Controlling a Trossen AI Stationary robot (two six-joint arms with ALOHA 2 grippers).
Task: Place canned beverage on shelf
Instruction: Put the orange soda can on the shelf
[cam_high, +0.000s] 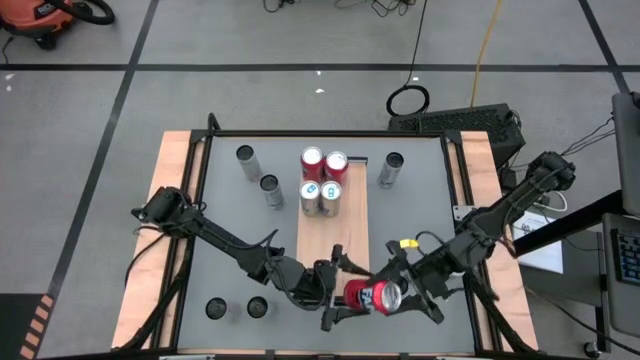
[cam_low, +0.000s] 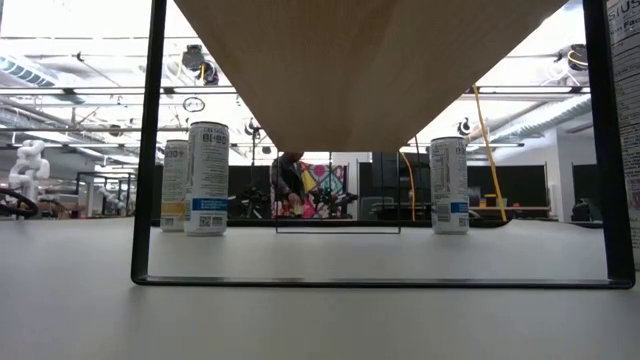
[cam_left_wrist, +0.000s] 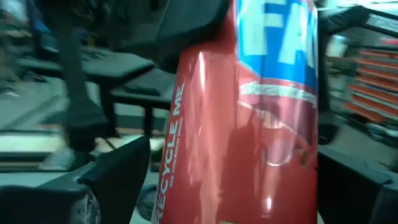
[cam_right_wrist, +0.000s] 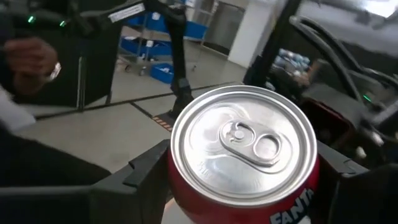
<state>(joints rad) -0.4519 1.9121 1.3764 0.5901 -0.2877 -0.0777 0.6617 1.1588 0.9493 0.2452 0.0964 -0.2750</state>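
A red canned beverage (cam_high: 372, 296) lies level in the air over the near end of the shelf (cam_high: 335, 232), a light wood board on a dark frame. Its silver top (cam_right_wrist: 244, 146) faces the table's right. My right gripper (cam_high: 402, 294) is shut on it from the right. My left gripper (cam_high: 350, 295) comes from the left and is open. Its fingers (cam_left_wrist: 118, 177) stand on either side of the can's red wall (cam_left_wrist: 249, 155), with a gap showing beside one of them. Several cans (cam_high: 322, 178) stand upright at the shelf's far end. My right gripper pinches the can's red wall just behind its top rim (cam_right_wrist: 171, 186), between its two fingers (cam_right_wrist: 146, 171). The fingers reach in level from the table's right and lie along the can. The can is lifted clear and lies level, with its top toward my right wrist.
Tall slim cans stand on the grey tabletop: two (cam_high: 258, 174) left of the shelf, one (cam_high: 390, 170) right of it, two (cam_high: 236, 308) near the front left. The low view looks under the shelf board (cam_low: 370, 60), between its dark legs (cam_low: 146, 150).
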